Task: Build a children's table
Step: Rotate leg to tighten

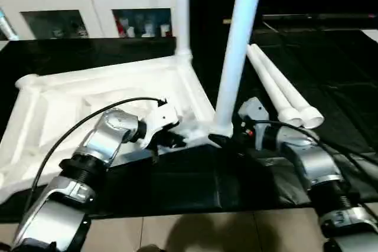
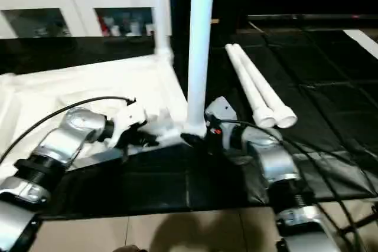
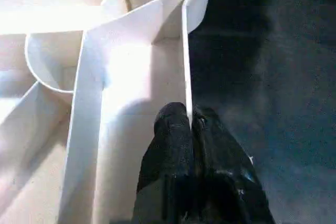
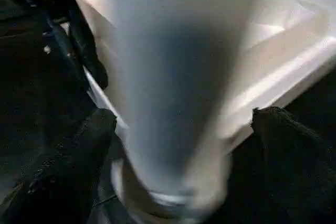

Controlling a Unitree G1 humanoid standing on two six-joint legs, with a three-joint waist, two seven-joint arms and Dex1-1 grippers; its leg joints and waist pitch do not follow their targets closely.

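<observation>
We are midway through fitting legs: the table top [image 1: 112, 95] lies underside up on the black worktop [image 1: 331, 69], with one leg [image 1: 182, 10] standing in the far corner socket and a second leg [image 1: 239, 45] upright in the near corner, while two spare legs [image 1: 283, 90] lie just beside on the right. Our left hand [image 3: 191, 124] is pinched shut on the thin rim wall beside that near socket, steadying the top, and our right hand [image 4: 181, 145] stands wide apart around the leg's base without gripping it. We judge the next move is to close the right hand on the near leg and turn it.
</observation>
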